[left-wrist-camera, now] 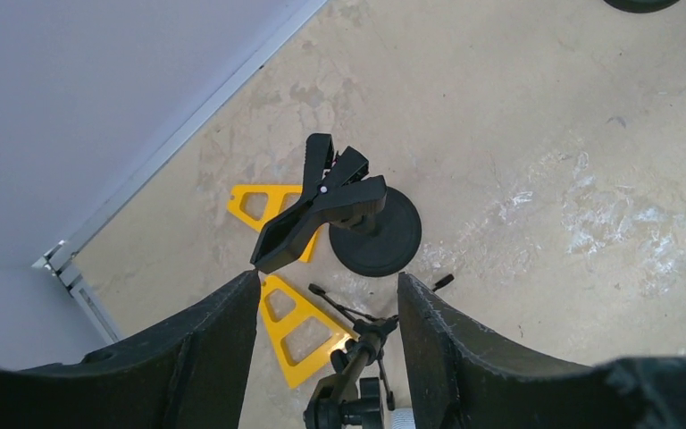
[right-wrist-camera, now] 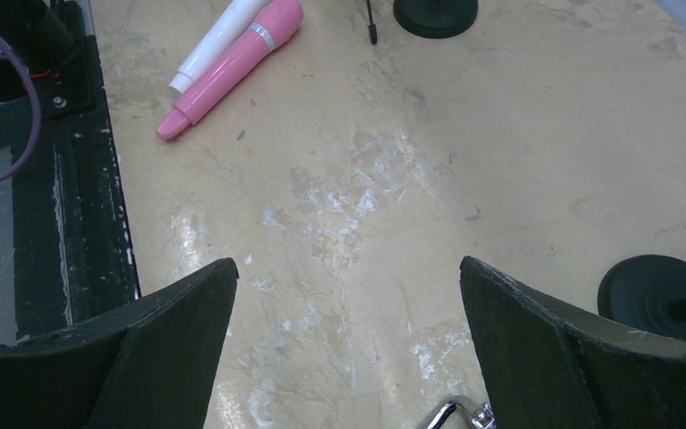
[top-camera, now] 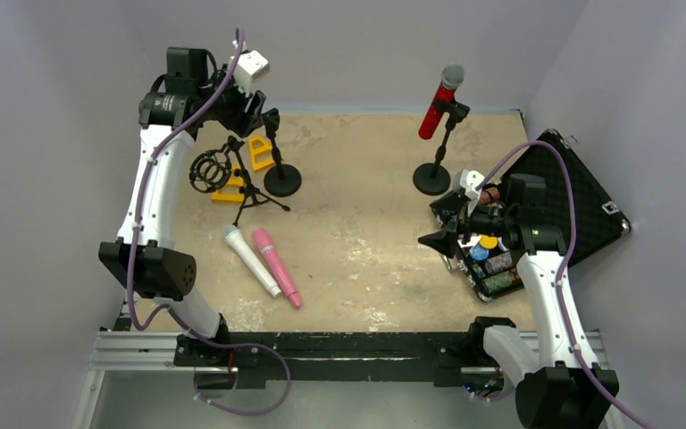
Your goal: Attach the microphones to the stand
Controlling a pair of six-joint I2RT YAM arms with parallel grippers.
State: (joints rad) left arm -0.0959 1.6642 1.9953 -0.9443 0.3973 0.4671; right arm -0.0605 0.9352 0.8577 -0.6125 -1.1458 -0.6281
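Left gripper (left-wrist-camera: 326,279), spread and empty, is held above the spring clip (left-wrist-camera: 322,201) of the stand (top-camera: 282,179) at 10 o'clock. White microphone (top-camera: 250,259) and pink microphone (top-camera: 276,266) lie side by side at 7 o'clock; one should be grasped mid-body so the handle can be pressed into the clip.

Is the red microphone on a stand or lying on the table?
On a stand. The red microphone sits tilted in the clip atop the right-hand stand, its head up.
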